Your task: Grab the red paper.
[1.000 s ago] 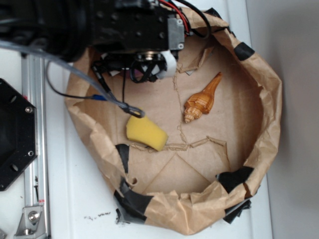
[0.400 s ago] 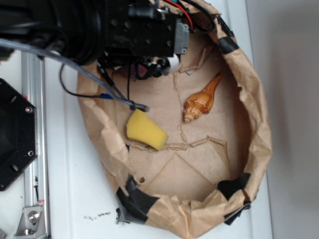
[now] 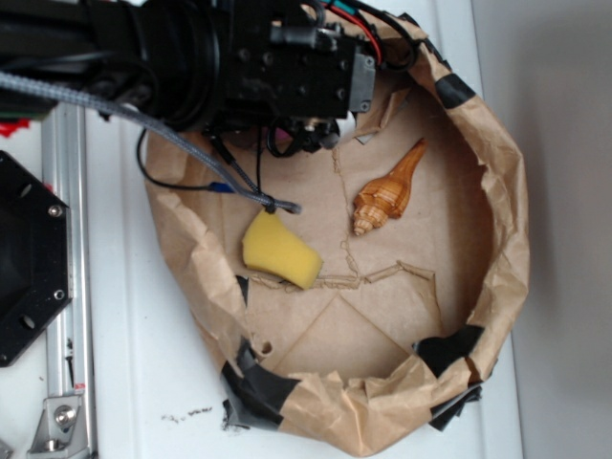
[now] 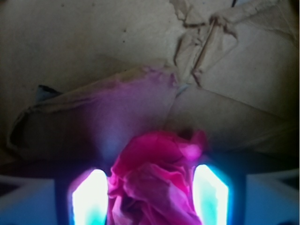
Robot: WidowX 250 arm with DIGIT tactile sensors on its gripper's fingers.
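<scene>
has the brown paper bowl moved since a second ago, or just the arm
Yes. Judged against the fixed metal rail, the brown crumpled-paper bowl's left rim has shifted rightward, while the yellow sponge wedge and orange spiral seashell kept their places.

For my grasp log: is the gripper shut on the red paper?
Shut on it: the red paper sits wedged between both fingers of the gripper.

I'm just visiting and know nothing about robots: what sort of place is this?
Probably a lab test bench, not a home. A black robot arm sits by a metal rail on a white table, over a taped brown-paper bowl holding practice items: a yellow sponge, a seashell, and red paper between the hand's fingers.
</scene>
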